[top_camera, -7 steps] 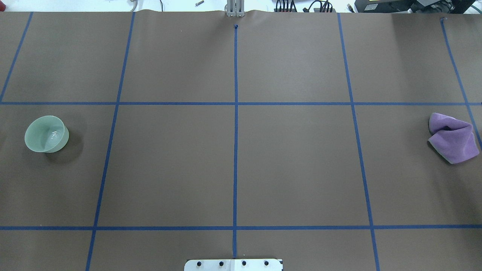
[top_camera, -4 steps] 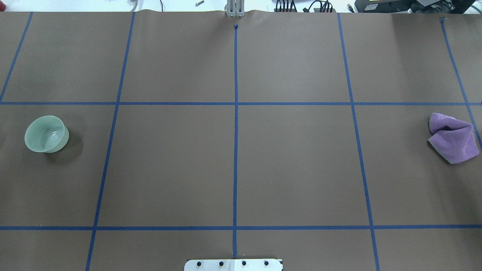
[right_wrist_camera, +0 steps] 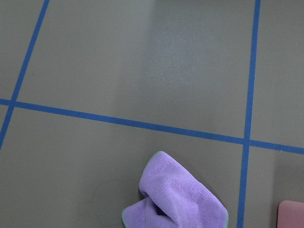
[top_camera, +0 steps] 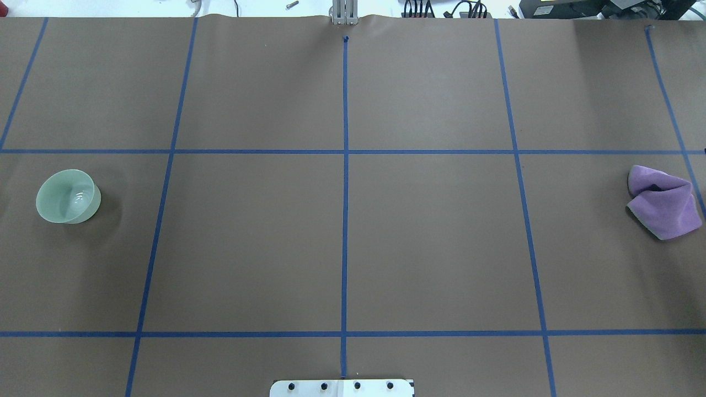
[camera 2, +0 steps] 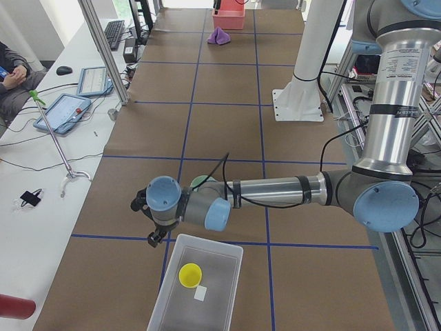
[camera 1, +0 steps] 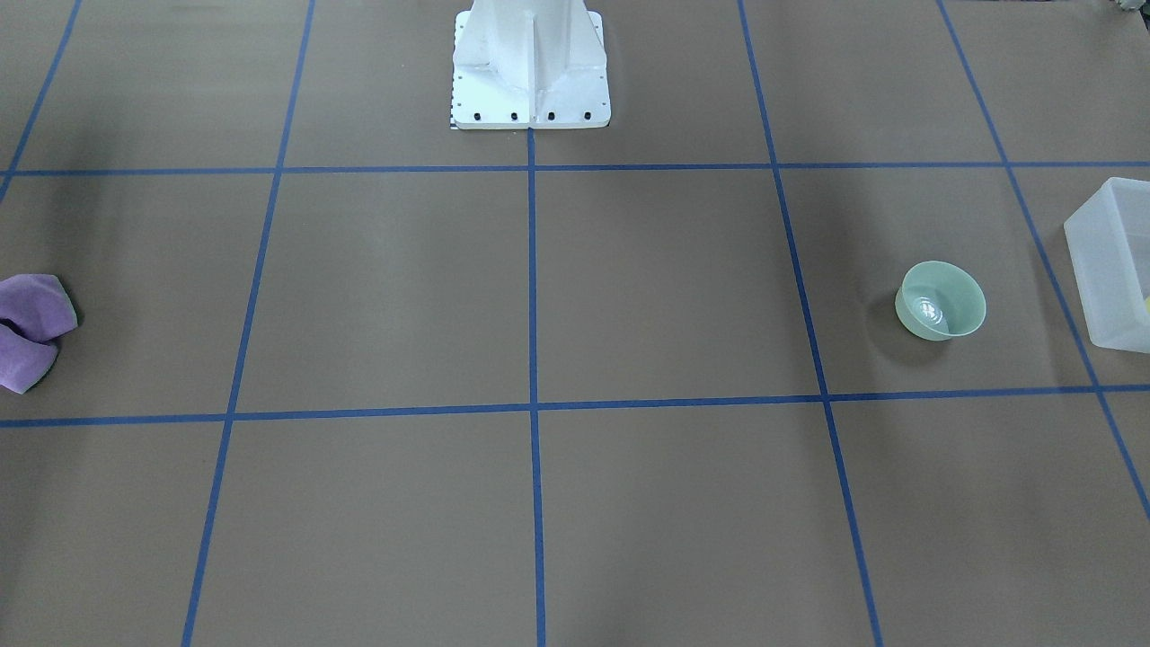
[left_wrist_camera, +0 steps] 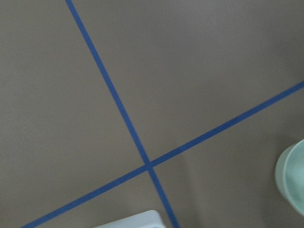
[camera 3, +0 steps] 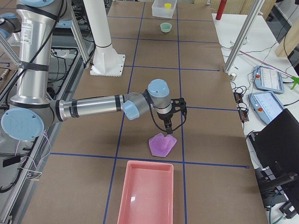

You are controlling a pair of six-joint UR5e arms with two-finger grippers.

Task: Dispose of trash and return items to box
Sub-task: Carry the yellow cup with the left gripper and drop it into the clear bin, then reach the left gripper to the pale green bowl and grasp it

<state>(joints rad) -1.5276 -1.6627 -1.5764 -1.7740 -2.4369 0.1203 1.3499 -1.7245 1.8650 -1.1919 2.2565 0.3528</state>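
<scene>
Cup (camera 2: 189, 275) is in the box (camera 2: 207, 238); bowl (top_camera: 68, 196) and purple cloth (top_camera: 664, 205) lie at opposite worktop (top_camera: 430, 242) ends; you cannot tell whether left claw (camera 2: 153, 234) or right claw (camera 3: 169, 126) is spread.

Robot lab: tape-gridded table (top_camera: 248, 248), operator tablets (camera 2: 62, 112)

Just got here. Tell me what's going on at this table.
It's a tidy-up, partway done. The yellow cup already sits in the white box, while the green bowl stands outside, beside it. The left gripper hangs by the box's edge, near the bowl. The right gripper hangs just over the purple cloth, close to a pink tray. Neither visibly holds anything. Whether their fingers are open is unclear.
</scene>
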